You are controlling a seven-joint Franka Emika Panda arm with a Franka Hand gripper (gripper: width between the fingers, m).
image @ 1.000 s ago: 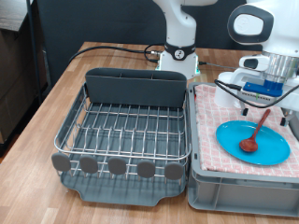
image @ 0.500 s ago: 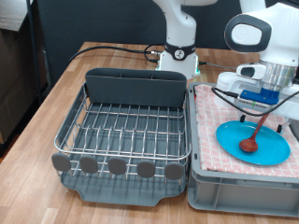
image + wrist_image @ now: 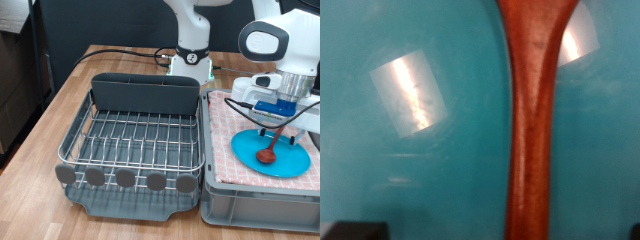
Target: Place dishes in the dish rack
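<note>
The dark brown wooden spoon (image 3: 266,154) lies on the round light-blue plate (image 3: 293,160), which rests on the pink checkered cloth of the grey crate (image 3: 240,208) at the exterior view's right. My gripper (image 3: 277,132) is low over the spoon's handle, just above the plate. The wrist view shows the spoon's handle (image 3: 535,120) very close against the plate (image 3: 410,190), with a dark fingertip (image 3: 355,230) off to one side of it, apart from the handle. The gripper looks open. The dish rack (image 3: 130,140) holds no dishes. The white mug is out of view.
The rack's tall grey compartment (image 3: 145,95) stands along its far side and round grey discs (image 3: 124,177) line its near side. The robot's base (image 3: 190,55) and cables (image 3: 120,52) are behind the rack. The rack and crate sit on a wooden table (image 3: 50,110).
My gripper has come down to just over the spoon's handle. The spoon and plate have not moved.
</note>
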